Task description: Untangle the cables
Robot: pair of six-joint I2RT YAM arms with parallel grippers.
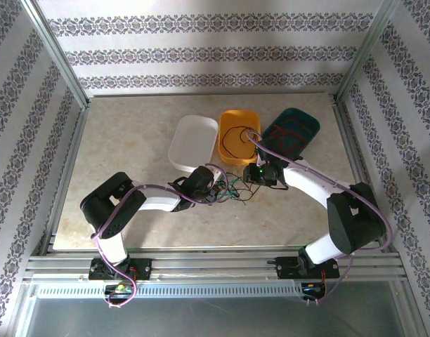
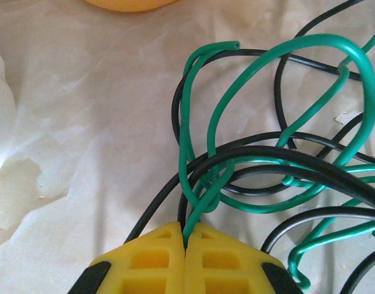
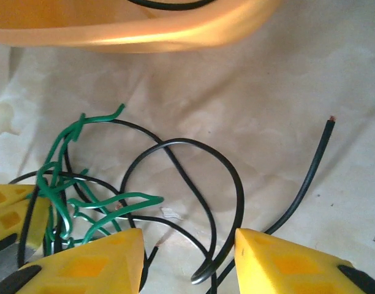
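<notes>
A tangle of green and black cables (image 1: 232,191) lies on the table just in front of the trays. My left gripper (image 2: 186,240) is shut on a green cable (image 2: 279,55) where it leaves the knot, and black cables (image 2: 298,160) cross around it. My right gripper (image 3: 187,245) stands open over the right side of the tangle. A loop of black cable (image 3: 236,184) lies between its yellow fingertips (image 3: 123,245), touching neither. From above, the left gripper (image 1: 213,185) and right gripper (image 1: 256,175) face each other across the tangle.
Three trays stand behind the tangle: white (image 1: 181,144), orange (image 1: 225,133) with a dark cable loop inside, and teal (image 1: 310,126) with a reddish cable inside. The orange tray's wall (image 3: 132,30) is close ahead of the right gripper. Metal frame rails border the table.
</notes>
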